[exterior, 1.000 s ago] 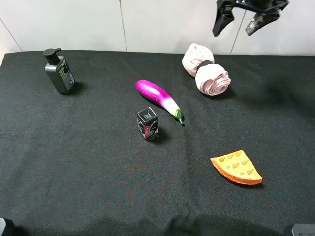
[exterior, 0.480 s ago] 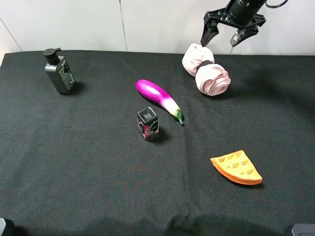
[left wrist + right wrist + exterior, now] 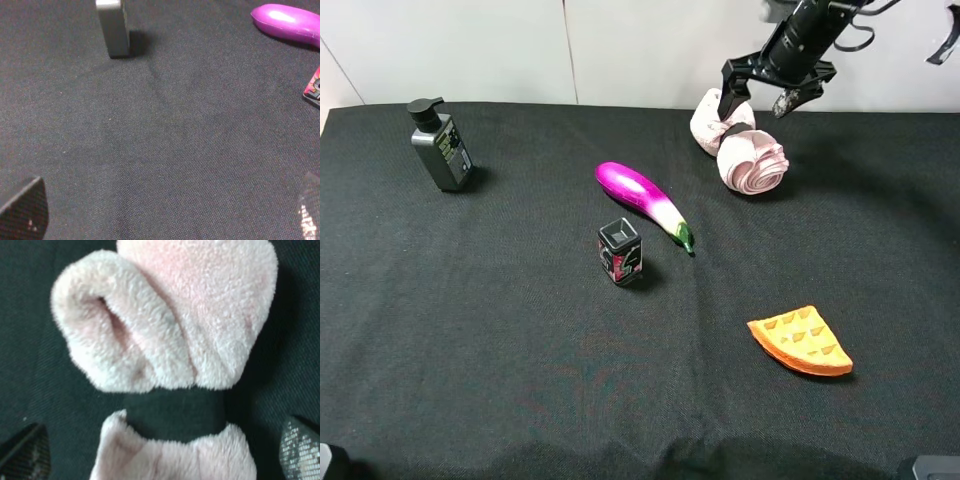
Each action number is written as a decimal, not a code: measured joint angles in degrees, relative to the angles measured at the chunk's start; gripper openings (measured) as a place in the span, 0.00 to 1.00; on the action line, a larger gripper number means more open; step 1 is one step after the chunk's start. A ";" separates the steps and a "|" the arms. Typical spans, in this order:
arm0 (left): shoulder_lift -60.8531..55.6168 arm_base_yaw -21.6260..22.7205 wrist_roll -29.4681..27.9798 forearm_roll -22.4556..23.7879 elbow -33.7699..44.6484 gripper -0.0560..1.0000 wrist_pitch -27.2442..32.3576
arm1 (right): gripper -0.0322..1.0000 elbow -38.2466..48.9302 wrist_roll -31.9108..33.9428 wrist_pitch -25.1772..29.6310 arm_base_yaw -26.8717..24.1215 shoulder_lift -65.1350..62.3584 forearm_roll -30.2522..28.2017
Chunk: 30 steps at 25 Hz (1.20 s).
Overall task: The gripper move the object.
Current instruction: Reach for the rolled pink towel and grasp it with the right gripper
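1. Hovering at the far right of the black tablecloth [image 3: 500,370], the right gripper [image 3: 754,103] hangs just above the pink cloth bundle [image 3: 741,143]. Its two black fingers are spread wide, one to each side of the bundle's rear lobe.
2. The bundle lies on the cloth near the white back wall. Its two fleecy rolled lobes are cinched by a dark band [image 3: 737,128], and the front lobe shows its spiral end.
3. The right wrist view looks straight down on the band [image 3: 175,412]. One lobe lies beyond it, the other is nearer the camera, and both fingertips stand clear of the fleece, so nothing is pinched.
4. The left gripper [image 3: 167,212] is also spread apart and holds nothing. Only its two fingertips show, over bare cloth.
5. A purple eggplant [image 3: 641,200] lies near the middle of the cloth, well apart from the bundle, with a small dark box [image 3: 620,251] upright just in front of it.
6. A grey pump bottle [image 3: 441,146] stands at the far left.
7. An orange waffle wedge [image 3: 801,343] lies flat toward the front right, well apart from the bundle.
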 joint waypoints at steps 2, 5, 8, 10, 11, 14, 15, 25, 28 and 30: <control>0.00 0.00 0.00 0.00 0.00 1.00 0.00 | 0.70 0.00 -0.31 -0.90 0.00 0.56 0.00; 0.00 0.00 0.00 0.00 0.00 1.00 0.00 | 0.70 0.00 -0.91 -1.51 0.00 1.58 0.00; 0.00 0.00 0.00 0.00 0.00 1.00 0.00 | 0.70 0.00 -1.14 -1.83 0.00 2.92 0.00; 0.00 0.00 0.00 0.00 0.00 1.00 0.00 | 0.70 0.00 -1.32 -2.85 0.00 3.65 0.00; 0.00 0.00 0.00 0.00 0.00 1.00 0.00 | 0.70 0.00 -1.39 -3.22 0.00 4.02 0.00; 0.00 0.00 0.00 0.00 0.00 1.00 0.00 | 0.70 0.00 -1.71 -4.26 0.00 4.91 0.00; 0.00 0.00 0.00 0.00 0.00 1.00 0.00 | 0.70 0.00 -1.83 -4.32 0.00 5.27 0.00; 0.00 0.00 0.00 0.00 0.00 1.00 0.00 | 0.70 0.00 -2.63 -4.82 1.66 9.09 -0.02; 0.00 0.00 0.00 0.00 0.00 1.00 0.00 | 0.70 -0.09 -2.86 -5.84 2.54 9.49 -0.28; 0.00 0.00 0.00 0.00 0.00 1.00 0.00 | 0.70 -0.11 -2.88 -6.11 2.64 9.56 -0.33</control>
